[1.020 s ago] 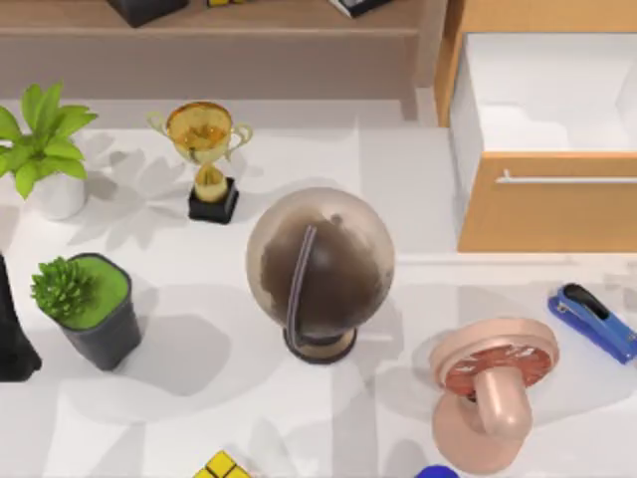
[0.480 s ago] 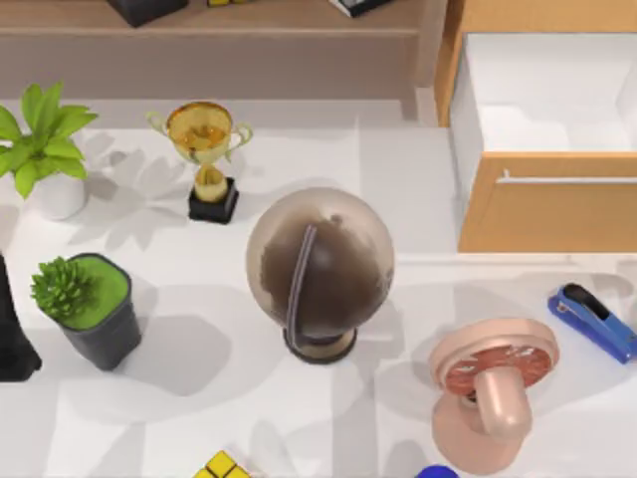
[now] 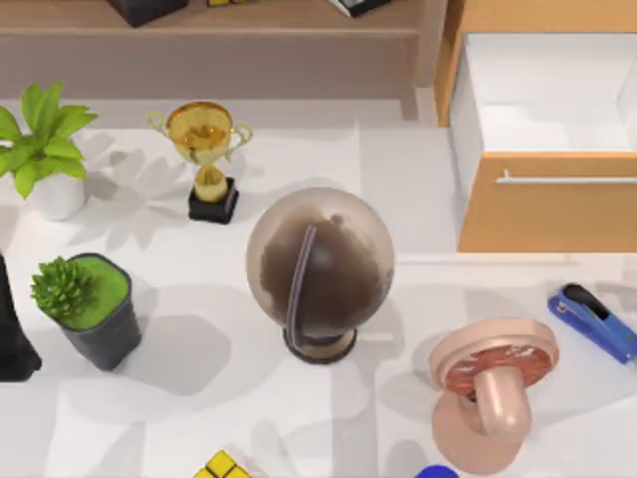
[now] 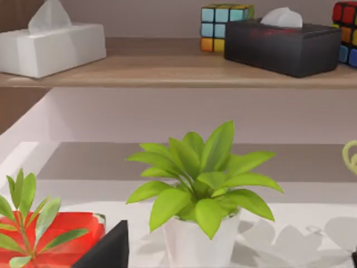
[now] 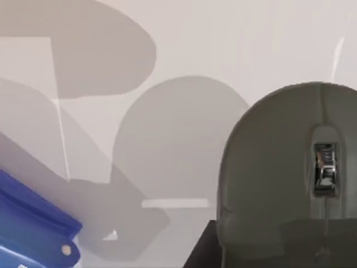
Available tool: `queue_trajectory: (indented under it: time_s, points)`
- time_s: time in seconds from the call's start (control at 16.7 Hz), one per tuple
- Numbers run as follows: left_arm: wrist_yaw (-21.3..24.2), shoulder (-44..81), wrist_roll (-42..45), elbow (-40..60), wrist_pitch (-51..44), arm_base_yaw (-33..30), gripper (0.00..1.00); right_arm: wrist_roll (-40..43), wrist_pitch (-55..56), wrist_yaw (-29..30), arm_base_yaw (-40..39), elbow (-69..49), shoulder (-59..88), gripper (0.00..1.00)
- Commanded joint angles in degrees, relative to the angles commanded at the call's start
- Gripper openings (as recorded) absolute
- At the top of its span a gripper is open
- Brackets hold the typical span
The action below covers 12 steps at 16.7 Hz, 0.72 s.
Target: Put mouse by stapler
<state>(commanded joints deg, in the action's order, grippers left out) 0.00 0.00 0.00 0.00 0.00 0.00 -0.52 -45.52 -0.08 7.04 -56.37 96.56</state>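
Close under the right wrist camera sits the mouse [image 5: 284,167], with the stapler [image 5: 30,223] off to one side on the worktop [image 5: 223,39], apart from it. Whether the right fingers grip it, I cannot tell.

Bright, even light; soft overlapping shadows spread across the table [image 3: 199,398], perhaps from several lamps overhead.

You have the globe [image 3: 319,274] mid-table, the trophy [image 3: 206,159] far-left of it, the fan [image 3: 490,390] near-right. The stapler [image 3: 593,321] lies right of the fan, near the drawer [image 3: 547,199].
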Motion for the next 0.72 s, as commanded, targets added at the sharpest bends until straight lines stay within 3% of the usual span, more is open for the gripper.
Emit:
queue_trajectory:
  time_s: [0.72]
  points:
    - [0.0,0.0,0.0,0.0,0.0,0.0,1.0,-9.1,0.8,-1.4,1.1,0.2,0.1,0.0]
